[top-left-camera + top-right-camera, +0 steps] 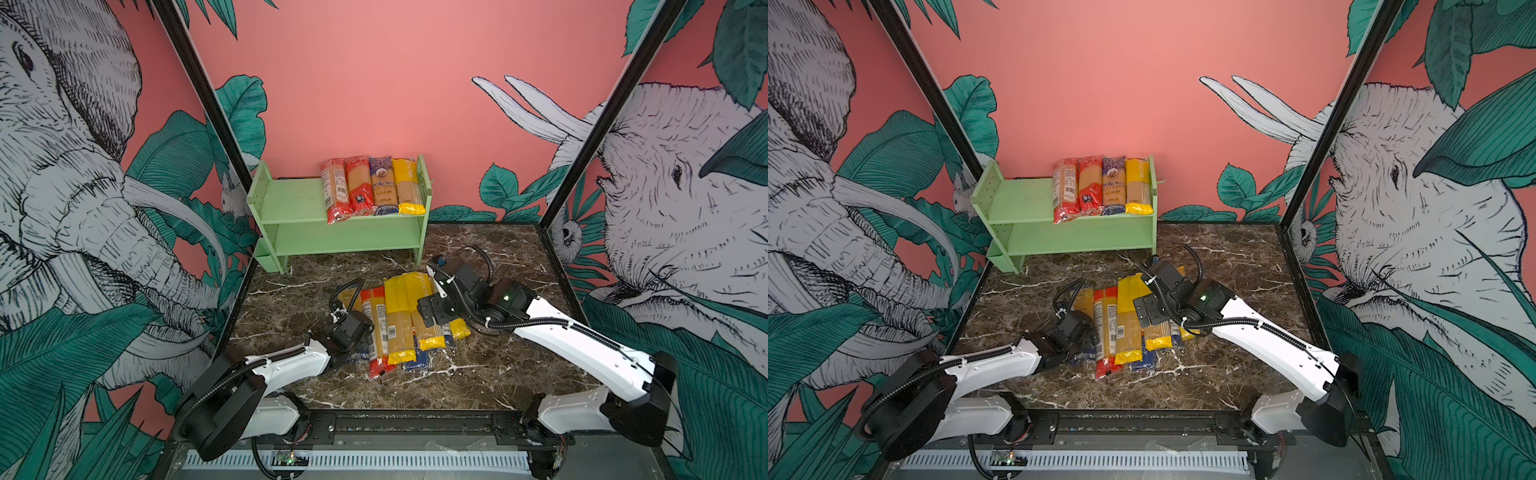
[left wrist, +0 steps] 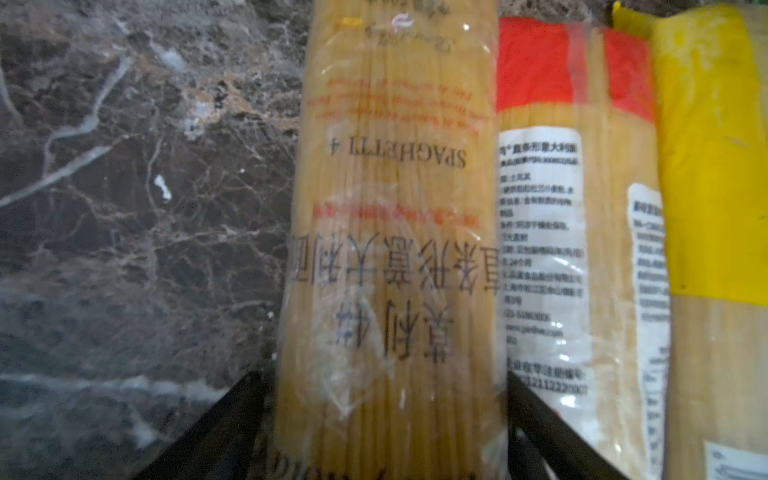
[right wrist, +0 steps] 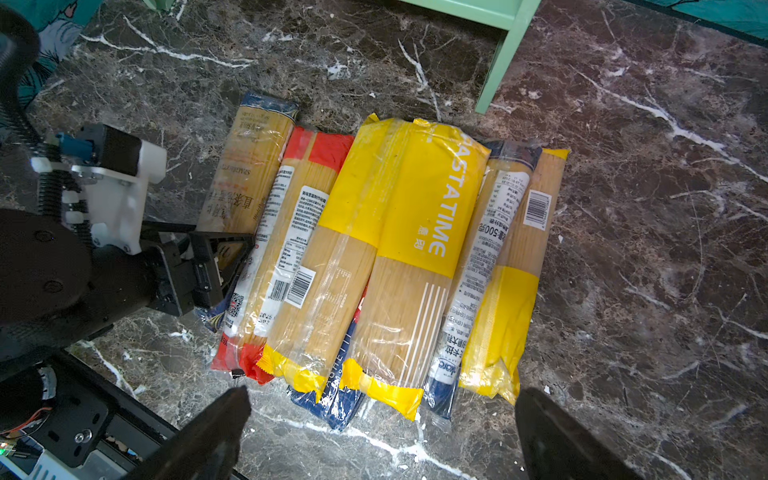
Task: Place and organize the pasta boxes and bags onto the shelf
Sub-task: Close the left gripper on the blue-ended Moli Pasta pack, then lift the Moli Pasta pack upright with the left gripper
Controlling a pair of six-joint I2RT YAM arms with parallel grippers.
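A pile of spaghetti packs (image 1: 399, 324) (image 1: 1125, 328) (image 3: 395, 249) lies side by side on the marble table, with yellow, red and dark-blue ends. My left gripper (image 1: 353, 328) (image 2: 382, 374) (image 3: 224, 253) is down over the leftmost one, a clear spaghetti pack (image 2: 390, 208) (image 3: 249, 166). Its jaws are open and straddle the pack, one finger against its side and the other a little off. My right gripper (image 1: 434, 311) (image 3: 382, 392) hangs wide open above the pile's near end, holding nothing. The mint-green shelf (image 1: 291, 199) (image 1: 1017, 203) carries several packs (image 1: 372, 187) on the right of its top board.
The shelf stands at the back left against the pink wall, and one shelf leg (image 3: 503, 62) comes down just beyond the pile. Black frame posts (image 1: 199, 83) and printed walls close in both sides. A black rail (image 1: 415, 424) runs along the front edge.
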